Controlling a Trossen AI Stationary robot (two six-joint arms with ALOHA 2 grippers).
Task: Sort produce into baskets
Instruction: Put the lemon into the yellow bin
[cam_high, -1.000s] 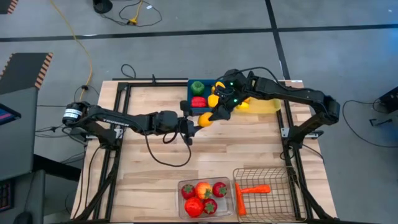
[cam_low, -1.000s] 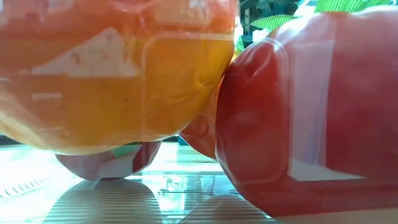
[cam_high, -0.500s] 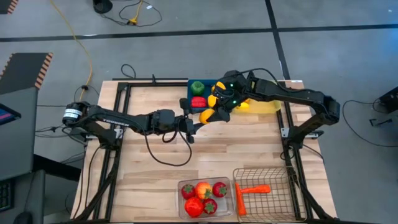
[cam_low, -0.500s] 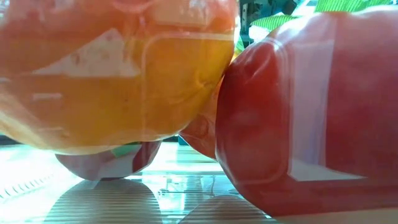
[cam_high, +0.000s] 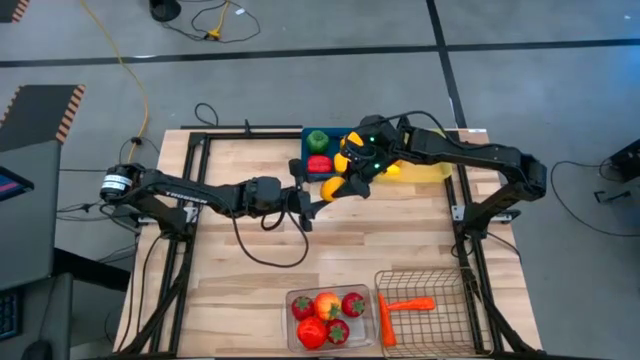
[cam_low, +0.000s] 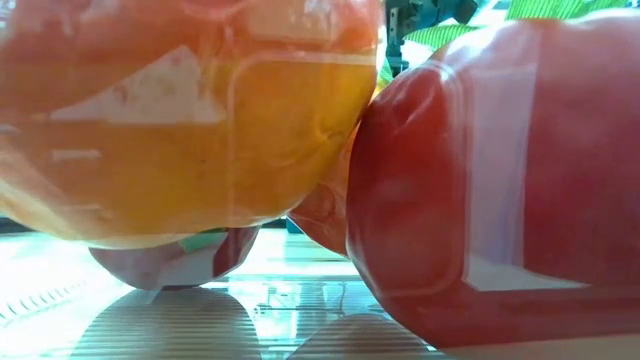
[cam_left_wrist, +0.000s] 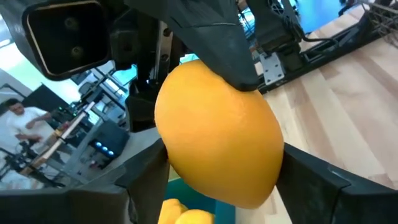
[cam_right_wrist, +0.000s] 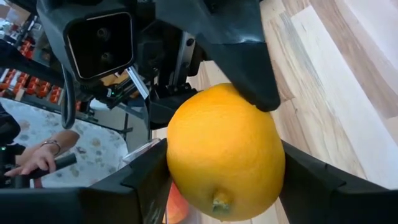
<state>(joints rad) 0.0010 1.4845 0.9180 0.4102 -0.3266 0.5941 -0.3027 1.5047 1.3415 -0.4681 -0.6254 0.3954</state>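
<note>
Both claws have met on the orange-yellow pepper: left claw (cam_high: 318, 196) and right claw (cam_high: 345, 183) each clamp it, mid-handover beside the blue tray (cam_high: 306, 150).

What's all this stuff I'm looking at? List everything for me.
table: one, light wood, under everything
blue tray: one, far edge
peppers: green, red, yellow, in blue tray
yellow tray: one, beside blue tray
lemon: one, yellow, in yellow tray
clear bin: one, near edge
fruits: four red, one orange-yellow, in clear bin
wire basket: one, brown, beside the bin
carrots: apparently two, orange, in wire basket
orange-yellow pepper: one, between both grippers
person: beyond the table
left gripper, right gripper: dark, at the orange-yellow pepper
</note>
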